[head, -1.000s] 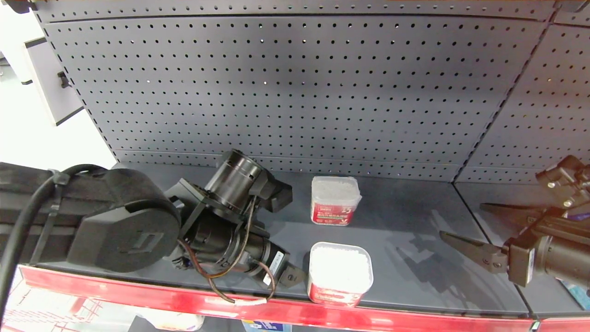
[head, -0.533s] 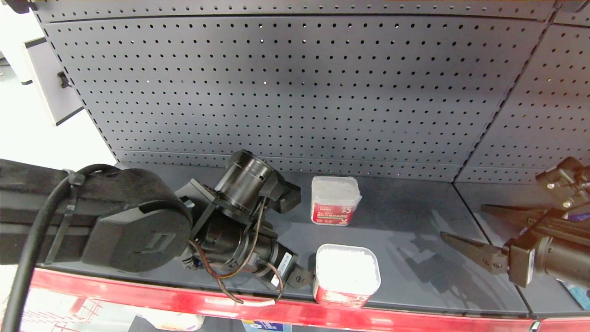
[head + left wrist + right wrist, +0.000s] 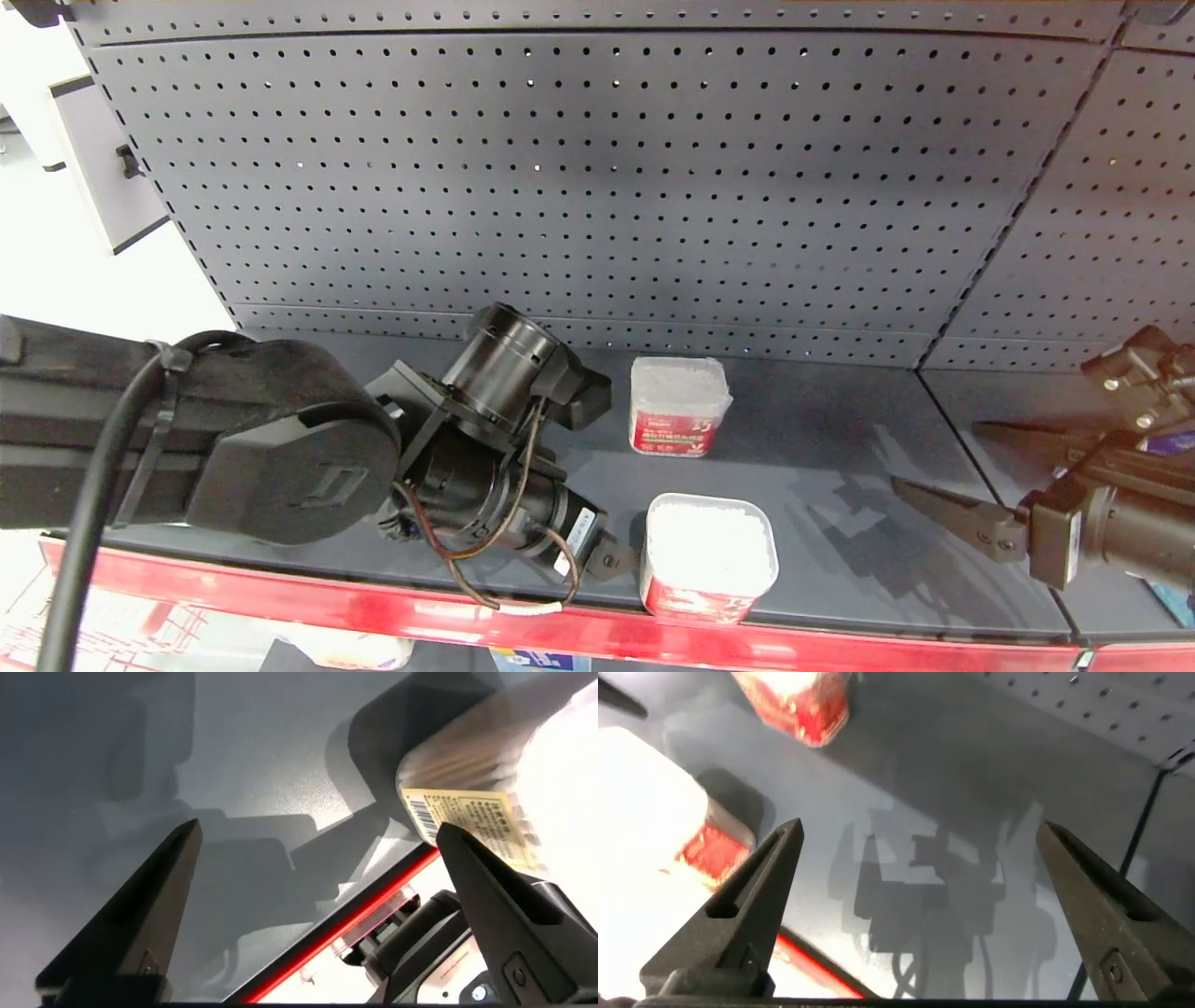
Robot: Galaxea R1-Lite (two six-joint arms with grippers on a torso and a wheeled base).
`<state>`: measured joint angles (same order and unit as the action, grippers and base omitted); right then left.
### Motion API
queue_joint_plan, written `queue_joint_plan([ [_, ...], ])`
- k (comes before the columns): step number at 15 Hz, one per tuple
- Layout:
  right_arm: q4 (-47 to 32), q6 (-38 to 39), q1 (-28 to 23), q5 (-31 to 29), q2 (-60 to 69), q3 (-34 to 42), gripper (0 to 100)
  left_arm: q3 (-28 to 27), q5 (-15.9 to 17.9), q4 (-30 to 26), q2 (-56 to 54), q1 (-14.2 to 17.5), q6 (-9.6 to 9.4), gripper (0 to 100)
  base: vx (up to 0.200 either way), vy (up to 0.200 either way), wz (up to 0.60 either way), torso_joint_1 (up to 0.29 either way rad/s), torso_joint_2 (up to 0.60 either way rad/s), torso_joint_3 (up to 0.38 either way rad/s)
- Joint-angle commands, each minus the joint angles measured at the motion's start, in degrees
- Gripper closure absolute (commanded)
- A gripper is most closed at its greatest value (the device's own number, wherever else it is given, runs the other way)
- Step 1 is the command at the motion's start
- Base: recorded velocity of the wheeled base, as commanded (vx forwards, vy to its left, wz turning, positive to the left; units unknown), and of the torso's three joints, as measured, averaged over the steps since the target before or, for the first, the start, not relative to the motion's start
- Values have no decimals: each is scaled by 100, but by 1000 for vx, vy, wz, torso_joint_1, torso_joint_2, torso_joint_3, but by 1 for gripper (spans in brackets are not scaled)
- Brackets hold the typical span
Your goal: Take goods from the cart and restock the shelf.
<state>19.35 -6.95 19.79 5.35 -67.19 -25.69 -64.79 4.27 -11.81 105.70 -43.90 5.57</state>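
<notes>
In the head view, two white tubs with red labels are seen on the grey shelf (image 3: 831,467). The front tub (image 3: 709,555) is set right at the shelf's red front lip (image 3: 373,611). The back tub (image 3: 677,403) is placed farther in from that lip. The right gripper (image 3: 935,457) is held over the shelf behind the lip, well apart from both tubs.

In the left wrist view, the left gripper (image 3: 318,831) is shown spread wide just above the lip. Nothing is held, and the front tub is seen just beyond one finger.

In the right wrist view, the right gripper's jaws are likewise spread wide and nothing is gripped. Bare shelf behind the lip is framed between them.
</notes>
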Motion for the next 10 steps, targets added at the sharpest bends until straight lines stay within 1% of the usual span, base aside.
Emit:
queue_joint_plan([
  [1, -19, -79, 263, 1, -66, 327, 0, 72, 4, -5, -164, 83, 14, 0, 0, 0, 0, 0, 0, 0],
  [2, -36, -123, 438, -25, -136, 442, 0, 151, 4, 4, -305, 171, 41, 0, 0, 0, 0, 0, 0, 0],
  [4, -27, -114, 482, -25, -558, 486, 0, 476, 57, 4, -1166, 426, 383, 0, 0, 0, 0, 0, 0, 0],
  [5, -27, -105, 465, -25, -751, 389, 0, 635, 57, 4, -1614, 505, 480, 0, 0, 0, 0, 0, 0, 0],
  [7, -27, -96, 482, -25, -1041, 239, 0, 986, 48, -5, -2423, 575, 506, 0, 0, 0, 0, 0, 0, 0],
  [10, -1, -96, 597, -34, -1349, 239, 0, 1680, -5, -40, -3372, 575, 506, 0, 0, 0, 0, 0, 0, 0],
])
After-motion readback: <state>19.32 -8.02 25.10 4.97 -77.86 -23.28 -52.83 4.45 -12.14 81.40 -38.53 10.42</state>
